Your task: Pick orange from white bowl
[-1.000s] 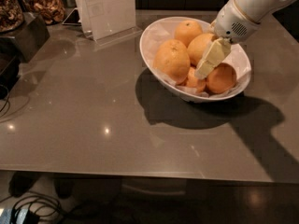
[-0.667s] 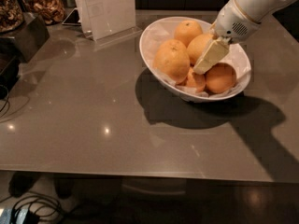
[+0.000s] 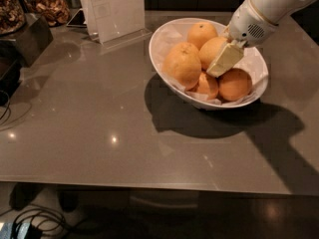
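In glossy white bowl [image 3: 155, 51] (paper-lined) — hand [image 3: 224, 61] at matte oval orange [image 3: 210, 49].

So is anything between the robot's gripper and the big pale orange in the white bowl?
No, nothing visible is in the way. The gripper is right at the orange, near the middle of the white bowl. The big dimpled orange sits close beside it, toward the picture's left, but nothing lies on top of it.
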Available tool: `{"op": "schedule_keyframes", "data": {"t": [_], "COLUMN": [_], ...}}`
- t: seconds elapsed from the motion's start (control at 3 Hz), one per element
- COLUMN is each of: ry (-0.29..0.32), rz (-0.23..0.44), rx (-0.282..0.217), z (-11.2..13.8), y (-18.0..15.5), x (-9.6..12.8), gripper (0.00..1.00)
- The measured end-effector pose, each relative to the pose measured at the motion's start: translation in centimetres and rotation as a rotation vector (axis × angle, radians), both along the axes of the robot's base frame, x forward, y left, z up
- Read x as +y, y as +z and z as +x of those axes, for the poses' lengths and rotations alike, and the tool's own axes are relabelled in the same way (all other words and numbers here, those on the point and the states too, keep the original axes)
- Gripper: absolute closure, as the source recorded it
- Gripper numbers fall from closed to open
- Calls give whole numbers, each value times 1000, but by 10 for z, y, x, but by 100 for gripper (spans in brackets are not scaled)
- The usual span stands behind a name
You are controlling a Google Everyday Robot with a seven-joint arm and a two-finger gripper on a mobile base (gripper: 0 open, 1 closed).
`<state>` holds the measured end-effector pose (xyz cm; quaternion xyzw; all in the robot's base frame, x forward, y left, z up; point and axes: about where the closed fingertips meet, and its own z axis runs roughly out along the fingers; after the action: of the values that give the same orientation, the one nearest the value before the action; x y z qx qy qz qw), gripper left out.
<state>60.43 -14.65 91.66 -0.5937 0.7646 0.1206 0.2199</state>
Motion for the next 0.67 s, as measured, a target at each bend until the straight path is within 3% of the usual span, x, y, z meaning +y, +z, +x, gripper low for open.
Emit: {"op": "schedule_keyframes", "data": {"t": [0.33,0.67], "ry": [12,39], "rz": [50,155], "rx": [-34,-112], "z": [-4,-18], "y": [13,42], "x": [0,-4], "gripper": [100,100]}}
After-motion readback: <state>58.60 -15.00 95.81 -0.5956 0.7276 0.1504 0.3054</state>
